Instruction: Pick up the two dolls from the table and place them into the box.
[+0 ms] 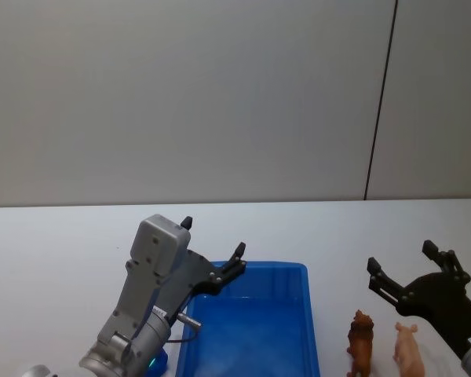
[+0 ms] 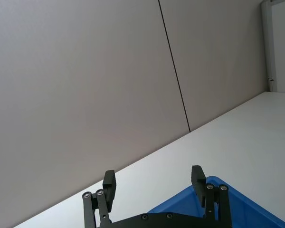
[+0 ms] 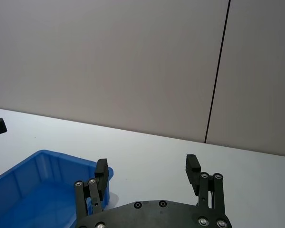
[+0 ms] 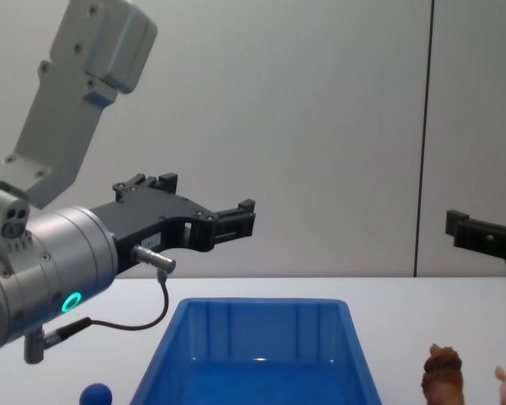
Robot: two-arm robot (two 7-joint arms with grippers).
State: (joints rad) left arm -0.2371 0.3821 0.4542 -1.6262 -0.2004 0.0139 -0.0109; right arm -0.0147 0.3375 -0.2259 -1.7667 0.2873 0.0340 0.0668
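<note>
Hovering, left pincer point(image 1: 213, 236) and right pincer point(image 1: 401, 254) gape near box point(image 1: 275, 265).

The box point(image 1: 282, 266) below the left gripper point(image 1: 213, 236) is glossy blue plastic. The table point(image 1: 55, 236) is smooth, matt white. The left gripper and right gripper point(image 1: 401, 255) are matt black.

We had the box point(image 1: 276, 267) on the tabletop point(image 1: 55, 243), a ball point(image 4: 95, 394) off its left, the first doll point(image 1: 361, 339) right of it, the second doll point(image 1: 409, 351) farther right.
</note>
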